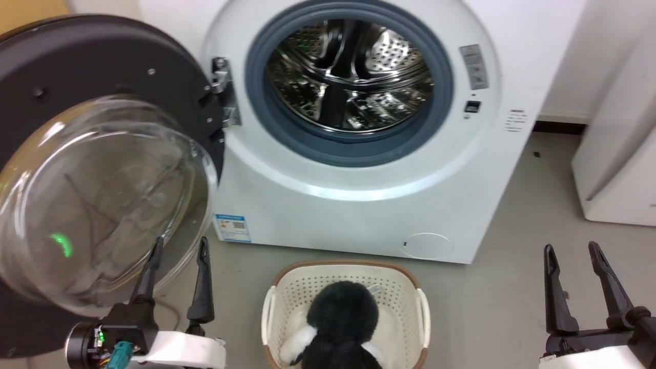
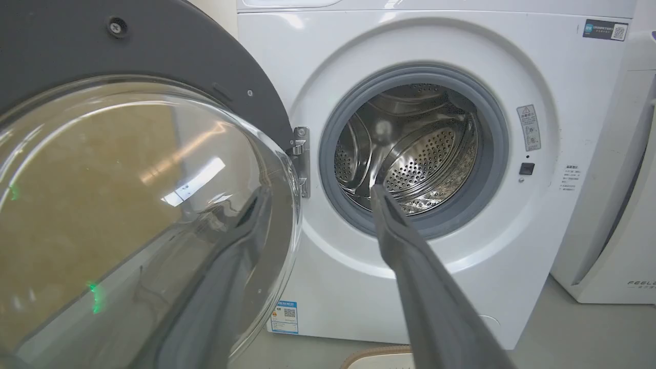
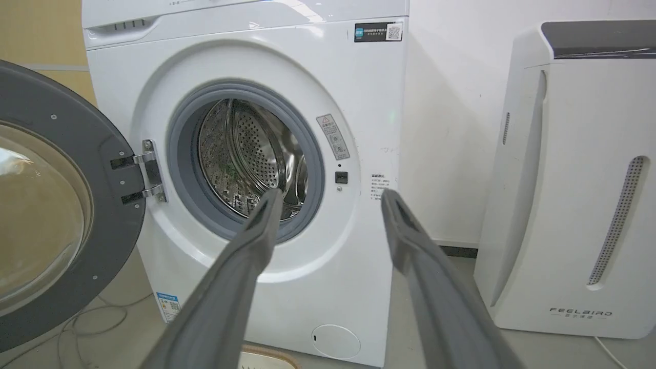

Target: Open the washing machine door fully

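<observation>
The washing machine (image 1: 359,205) is a white front-loader with its steel drum (image 1: 353,72) exposed inside a grey gasket. The washing machine door (image 1: 77,56) hangs swung out to the left on its hinge (image 1: 225,92), and its clear glass bowl (image 1: 102,195) bulges toward me. My left gripper (image 1: 179,251) stands open at the bowl's lower right edge. In the left wrist view one finger (image 2: 246,225) shows through the glass and the other is clear of it. My right gripper (image 1: 571,251) is open over the floor at the lower right, holding nothing.
A cream laundry basket (image 1: 287,271) with a black and white plush toy (image 1: 341,318) stands on the floor just before the machine. A white FEELBIRD appliance (image 3: 564,179) stands at the machine's right. A thin cable (image 3: 102,318) lies on the floor under the door.
</observation>
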Tool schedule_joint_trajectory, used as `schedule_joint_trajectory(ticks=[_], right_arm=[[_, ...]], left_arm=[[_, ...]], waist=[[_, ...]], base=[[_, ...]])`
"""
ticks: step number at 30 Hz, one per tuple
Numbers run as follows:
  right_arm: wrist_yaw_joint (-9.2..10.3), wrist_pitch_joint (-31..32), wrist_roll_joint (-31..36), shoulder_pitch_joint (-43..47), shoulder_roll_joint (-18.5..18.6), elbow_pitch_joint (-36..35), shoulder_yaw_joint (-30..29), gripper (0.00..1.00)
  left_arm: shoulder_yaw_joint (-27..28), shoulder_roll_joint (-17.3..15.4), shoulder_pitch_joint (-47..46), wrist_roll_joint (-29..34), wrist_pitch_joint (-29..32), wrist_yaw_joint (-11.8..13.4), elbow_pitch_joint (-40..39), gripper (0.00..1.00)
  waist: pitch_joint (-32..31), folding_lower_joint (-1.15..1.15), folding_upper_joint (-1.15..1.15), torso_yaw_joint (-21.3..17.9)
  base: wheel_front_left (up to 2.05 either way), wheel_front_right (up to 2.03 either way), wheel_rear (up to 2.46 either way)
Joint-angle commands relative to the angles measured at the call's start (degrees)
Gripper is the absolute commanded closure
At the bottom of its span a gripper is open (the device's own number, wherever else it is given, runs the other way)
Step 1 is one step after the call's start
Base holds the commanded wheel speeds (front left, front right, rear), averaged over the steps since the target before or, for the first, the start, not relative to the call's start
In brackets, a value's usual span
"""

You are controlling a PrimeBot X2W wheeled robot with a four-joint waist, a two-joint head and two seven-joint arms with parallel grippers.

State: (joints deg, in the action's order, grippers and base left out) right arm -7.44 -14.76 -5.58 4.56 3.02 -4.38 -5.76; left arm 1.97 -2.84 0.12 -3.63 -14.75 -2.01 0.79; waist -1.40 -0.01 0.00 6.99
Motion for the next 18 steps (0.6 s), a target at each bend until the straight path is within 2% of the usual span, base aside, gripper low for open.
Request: schedule_joint_trajectory(ticks=[1, 15, 16, 18], right_arm=[[-0.05, -0.24, -0.24, 0.88, -0.13, -0.22, 0.12, 0.0], [-0.05, -0.24, 0.22, 1.32, -0.14, 0.32, 2.29, 0.0], [0.0, 0.01, 0.11, 1.05, 0.0, 0.25, 2.33, 1.0], [0.0, 0.04, 0.11, 1.05, 0.0, 0.26, 2.32, 1.0]], left_arm=[[-0.45, -0.05, 0.88, -0.22, -0.25, 0.32, 0.11, 0.0], [-1.32, -0.04, 2.47, -1.29, -0.25, 2.02, 3.05, 0.0], [-1.31, 0.01, 1.83, -1.11, 0.0, 2.0, 3.01, 1.0], [-1.34, 0.02, 1.83, -1.1, 0.11, 1.99, 3.06, 1.0]], waist=[[-0.15, 0.01, 0.0, -1.43], [1.05, 0.01, 0.0, -5.96], [0.97, 0.01, 0.0, -5.91], [0.99, 0.01, 0.0, -5.95]], base=[[0.0, 0.0, 0.0], [0.0, 0.0, 0.0], [0.0, 0.0, 0.0], [0.0, 0.0, 0.0]])
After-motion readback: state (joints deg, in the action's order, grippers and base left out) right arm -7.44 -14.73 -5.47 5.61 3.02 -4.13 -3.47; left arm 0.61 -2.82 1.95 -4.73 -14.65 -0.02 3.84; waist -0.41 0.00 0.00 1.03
